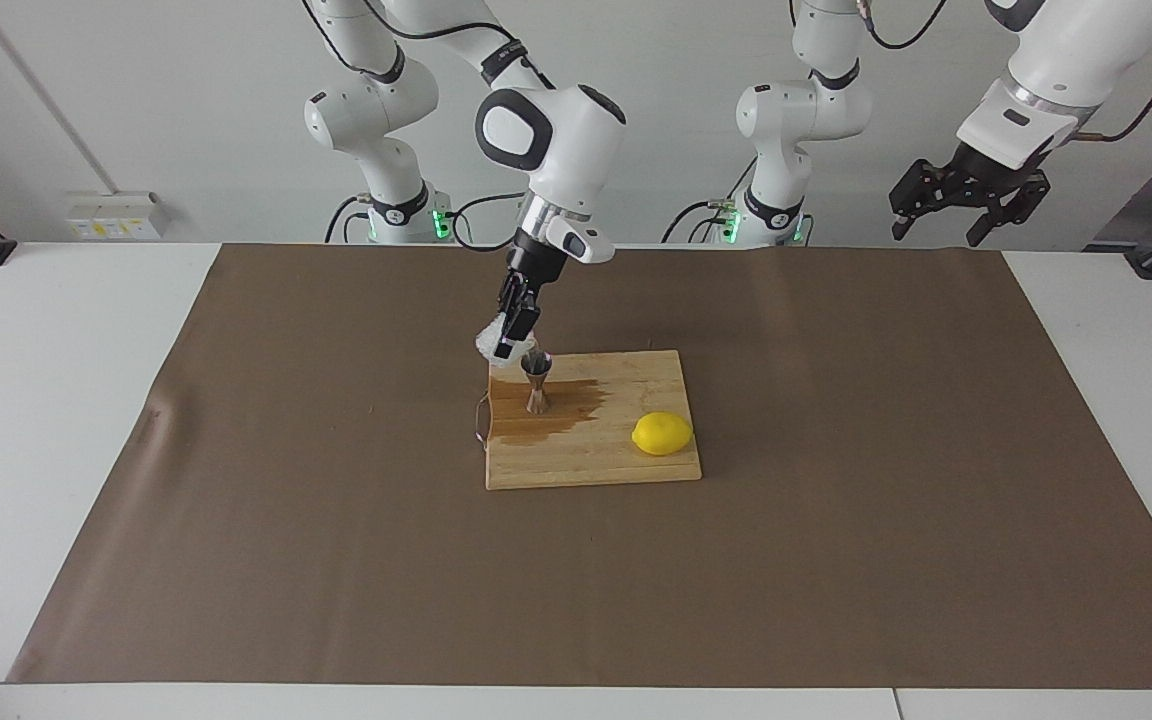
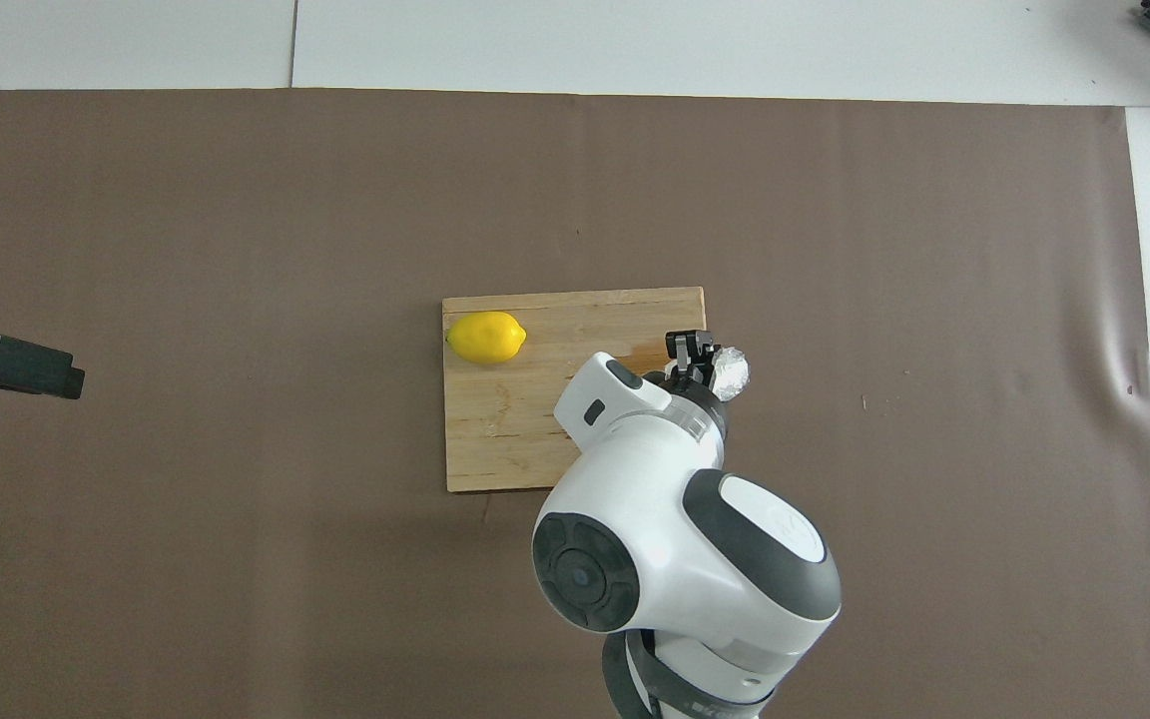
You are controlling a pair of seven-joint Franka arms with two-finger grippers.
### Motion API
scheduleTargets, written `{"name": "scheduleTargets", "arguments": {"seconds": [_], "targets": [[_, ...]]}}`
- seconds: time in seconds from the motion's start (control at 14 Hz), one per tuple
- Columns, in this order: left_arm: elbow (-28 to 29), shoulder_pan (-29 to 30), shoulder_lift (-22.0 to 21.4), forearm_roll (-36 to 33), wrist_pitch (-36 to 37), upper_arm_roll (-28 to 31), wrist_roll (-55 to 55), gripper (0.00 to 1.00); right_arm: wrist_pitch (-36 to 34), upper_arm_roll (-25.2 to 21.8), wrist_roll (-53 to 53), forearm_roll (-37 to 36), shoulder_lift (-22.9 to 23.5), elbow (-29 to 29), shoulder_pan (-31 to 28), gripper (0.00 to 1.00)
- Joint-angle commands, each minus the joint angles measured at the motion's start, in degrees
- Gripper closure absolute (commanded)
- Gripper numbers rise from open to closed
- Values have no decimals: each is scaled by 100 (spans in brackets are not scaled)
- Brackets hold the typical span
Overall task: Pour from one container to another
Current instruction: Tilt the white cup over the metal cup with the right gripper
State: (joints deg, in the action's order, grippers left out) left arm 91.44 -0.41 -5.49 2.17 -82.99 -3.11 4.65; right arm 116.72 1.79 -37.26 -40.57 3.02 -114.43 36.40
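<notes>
While the right gripper [image 1: 514, 335] grips the glass cup [image 1: 493, 345] tilted over the jigger [image 1: 537, 381], the pour looks under way. That jigger stands on the cutting board [image 1: 636, 470] amid a dark wet patch, the lemon [image 1: 662, 434] beside it. Next: level the cup gently. Left gripper [image 1: 966, 200] waits, fingers apart.

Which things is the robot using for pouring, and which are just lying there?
For the job:
- glass cup, tilted in the right claw over the jigger
- steel jigger, upright on the cutting board

Just lying about:
- lemon on the board
- brown mat
- left claw, waiting in the air, holding nothing
</notes>
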Motion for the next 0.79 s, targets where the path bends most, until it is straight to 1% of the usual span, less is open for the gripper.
{"name": "scheduleTargets", "arguments": {"seconds": [0.0,0.29,0.5,0.71], "targets": [[137,-47,-145,-120,37,47,36,0,26,32,254,-258,-153,-158,-2,100],[137,-47,-145,-120,37,38,45,0,35,41,333,-320,-197,-255,-2,100],[146,-47,-145,-120,37,47,36,0,149,50,597,-487,-258,-386,-2,100],[137,-47,-145,-120,37,47,45,0,166,67,606,-496,-267,-396,-2,100]]}}
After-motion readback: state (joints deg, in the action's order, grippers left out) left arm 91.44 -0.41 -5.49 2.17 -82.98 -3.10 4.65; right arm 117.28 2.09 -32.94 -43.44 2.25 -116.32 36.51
